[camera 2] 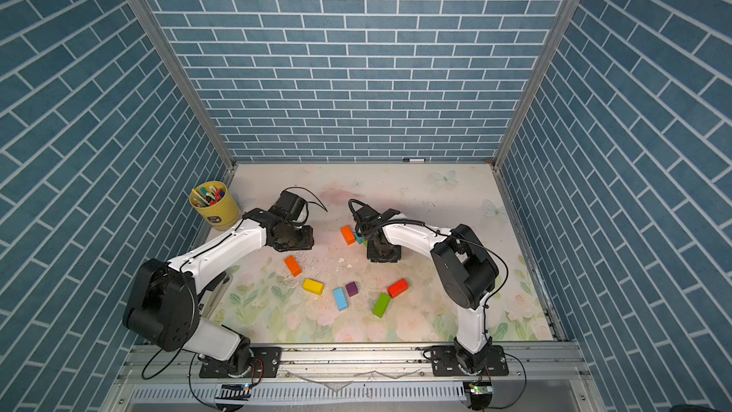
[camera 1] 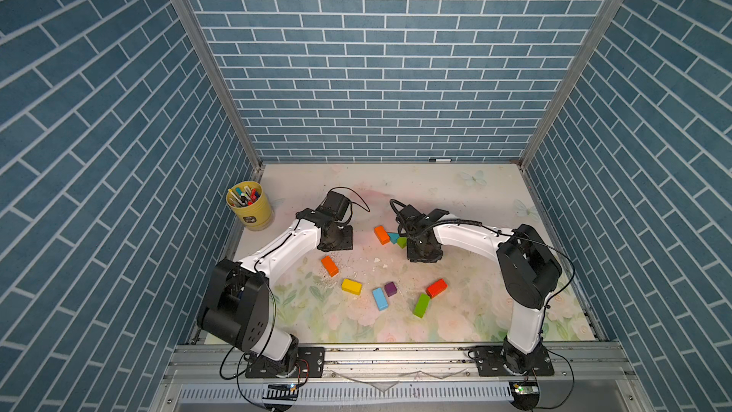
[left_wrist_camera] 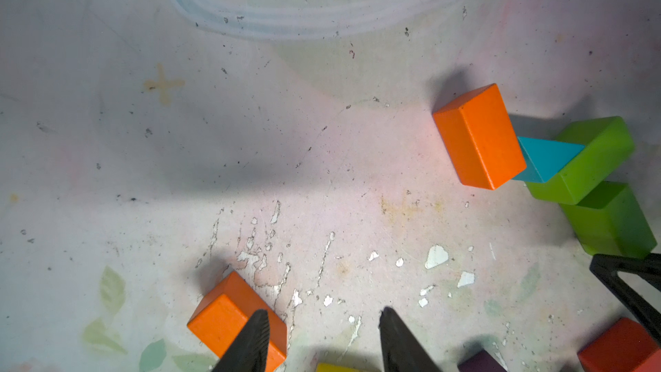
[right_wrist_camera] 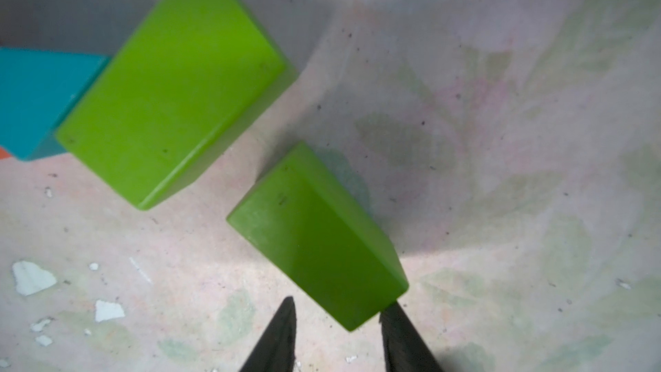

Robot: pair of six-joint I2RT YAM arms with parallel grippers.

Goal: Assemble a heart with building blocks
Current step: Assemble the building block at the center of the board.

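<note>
Top views: at the far middle of the floral table (camera 1: 475, 200), the far orange brick (camera 1: 382, 235), teal triangle (camera 1: 393, 237) and far green brick (camera 1: 402, 242) touch in a row. The right gripper (camera 1: 424, 252) points down just right of them, and the left gripper (camera 1: 336, 240) points down well to their left. Nearer, from left to right, lie the near orange brick (camera 1: 330, 265), yellow brick (camera 1: 351, 286), light-blue brick (camera 1: 379, 299) with the purple cube (camera 1: 390, 289) just beside it, and the near green brick (camera 1: 421, 305) just beside the red brick (camera 1: 436, 288). A yellow cup (camera 1: 249, 204) of marker pens stands at far left. Left wrist view: the left gripper's jaws stand apart with bare table between them; one finger overlaps the near orange brick (left_wrist_camera: 229, 320) in the picture, and contact cannot be told. Right wrist view: a second green brick (right_wrist_camera: 314, 230) lies close by the far green brick (right_wrist_camera: 171, 87). The right gripper's jaws stand apart, one fingertip at this brick's end corner, the other clear of it.
</note>
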